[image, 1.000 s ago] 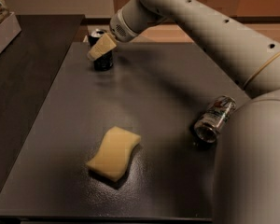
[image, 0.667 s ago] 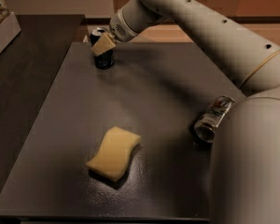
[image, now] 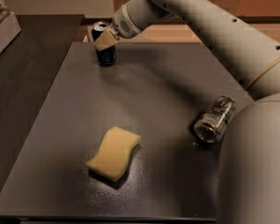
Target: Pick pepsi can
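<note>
The pepsi can is a small dark can with a silver top rim. It stands upright at the far left corner of the dark grey table. My gripper is right at the can, with its tan tip over the can's upper front. The white arm reaches in from the right and hides part of the can's front. I cannot tell whether the can rests on the table or is held just above it.
A silver can with a green and red label lies on its side near the table's right edge. A yellow sponge lies at the front middle. A darker counter runs along the left, with a white box at its far end.
My gripper and the dark can have both shifted slightly up and to the right in the view. The sponge and the silver can have not moved.
</note>
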Tool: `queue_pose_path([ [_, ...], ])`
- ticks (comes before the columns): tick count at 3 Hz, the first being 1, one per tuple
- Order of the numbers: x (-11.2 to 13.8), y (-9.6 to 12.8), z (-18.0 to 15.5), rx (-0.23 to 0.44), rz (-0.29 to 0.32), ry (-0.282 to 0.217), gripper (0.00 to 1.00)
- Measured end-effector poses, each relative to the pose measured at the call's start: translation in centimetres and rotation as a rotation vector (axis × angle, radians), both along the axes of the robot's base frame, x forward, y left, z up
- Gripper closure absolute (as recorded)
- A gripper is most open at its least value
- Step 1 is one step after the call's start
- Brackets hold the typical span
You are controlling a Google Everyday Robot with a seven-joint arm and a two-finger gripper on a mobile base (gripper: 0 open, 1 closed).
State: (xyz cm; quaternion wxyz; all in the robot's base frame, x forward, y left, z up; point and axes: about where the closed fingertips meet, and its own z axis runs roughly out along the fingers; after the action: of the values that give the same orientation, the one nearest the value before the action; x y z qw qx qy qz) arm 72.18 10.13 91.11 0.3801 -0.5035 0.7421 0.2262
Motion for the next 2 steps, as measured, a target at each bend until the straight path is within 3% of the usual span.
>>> queue_pose_path([
  [1,-1.1,-1.2,2.4,0.044,0.033,-0.032,1.00],
  [2,-2.6,-2.2,5.8,0.047,0.070,-0.064,1.00],
])
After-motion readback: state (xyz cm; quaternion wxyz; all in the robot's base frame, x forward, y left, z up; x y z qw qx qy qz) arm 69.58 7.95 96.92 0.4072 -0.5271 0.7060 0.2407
